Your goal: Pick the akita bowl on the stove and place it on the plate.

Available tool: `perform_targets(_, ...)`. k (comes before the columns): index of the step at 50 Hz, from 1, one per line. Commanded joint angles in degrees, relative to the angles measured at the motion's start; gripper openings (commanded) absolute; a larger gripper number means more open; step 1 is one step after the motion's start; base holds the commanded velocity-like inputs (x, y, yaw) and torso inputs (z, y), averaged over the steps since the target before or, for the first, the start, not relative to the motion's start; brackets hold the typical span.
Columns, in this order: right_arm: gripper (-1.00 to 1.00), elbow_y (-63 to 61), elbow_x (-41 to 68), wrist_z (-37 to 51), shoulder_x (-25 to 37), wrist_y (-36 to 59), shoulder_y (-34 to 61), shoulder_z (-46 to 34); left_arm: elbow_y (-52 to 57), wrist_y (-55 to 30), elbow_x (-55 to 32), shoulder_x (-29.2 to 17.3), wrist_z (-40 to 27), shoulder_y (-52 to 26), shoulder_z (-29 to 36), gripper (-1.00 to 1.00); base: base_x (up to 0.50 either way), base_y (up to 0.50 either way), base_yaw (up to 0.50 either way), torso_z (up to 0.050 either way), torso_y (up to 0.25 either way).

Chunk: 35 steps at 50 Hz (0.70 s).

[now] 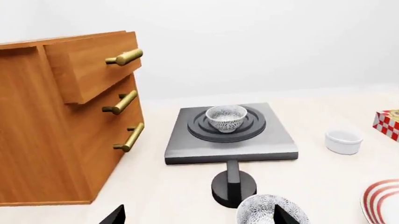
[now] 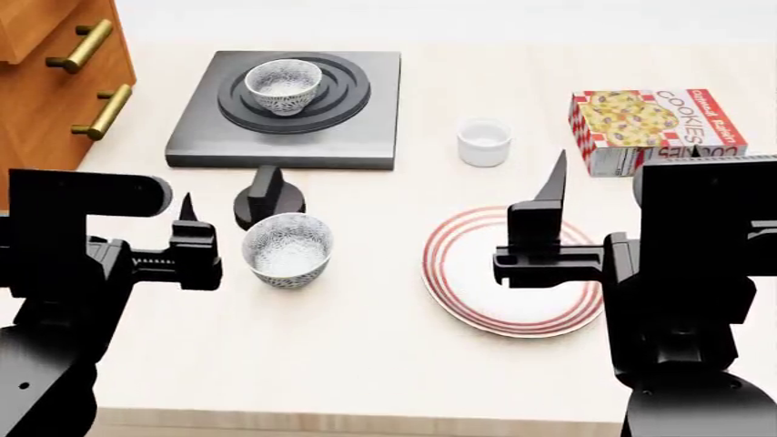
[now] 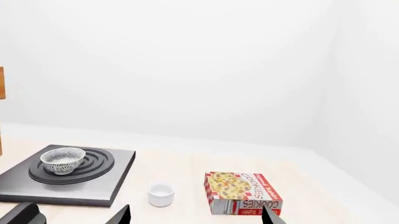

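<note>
akita bowl on stove | plate bare | pincers apart

A simulated kitchen. A stove with a ring burner sits on a pale counter beside a wooden drawer cabinet. Bowls, a plate and a cookie box lie around.

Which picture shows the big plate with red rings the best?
The head view: the plate shows nearly whole, partly behind the right gripper. The left wrist view catches only its edge; the right wrist view misses it.
</note>
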Motion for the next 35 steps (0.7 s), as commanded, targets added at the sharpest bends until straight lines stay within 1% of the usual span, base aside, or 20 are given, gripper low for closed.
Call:
perform_targets(1, 1.00, 1.1, -0.6, -1.0, -1.0, -1.0, -0.1, 1.4, -0.4, -1.2, -0.9, 1.1, 0.7, -1.6, -1.7, 1.00, 0.00, -0.05, 0.00, 0.000, 0.000)
perform_targets(6, 1.00, 1.3, -0.5, -0.9, -0.9, -1.1, 0.0, 1.2, -1.3, -0.5, -1.1, 1.0, 0.6, -1.6, -1.7, 1.00, 0.00, -0.15, 0.00, 0.000, 0.000)
perform_targets(16, 1.00, 1.2, -0.3, -0.6, -0.8, -1.0, 0.1, 1.2, -0.9, -1.0, -1.7, 0.9, 0.1, -1.8, -1.7, 1.00, 0.00, -0.30, 0.00, 0.000, 0.000)
perform_targets(25, 1.00, 0.9, 0.1, -0.4, -0.9, -0.6, 0.1, 1.4, -0.6, -1.2, -2.2, 0.5, -0.1, -2.0, -1.6, 1.00, 0.00, -0.03, 0.00, 0.000, 0.000)
perform_targets(35, 1.00, 0.7, 0.2, -0.2, -0.6, -0.6, 0.1, 1.3, -0.4, -1.2, -2.6, 0.2, -0.5, -1.8, -1.1, 1.00, 0.00, -0.12, 0.00, 0.000, 0.000)
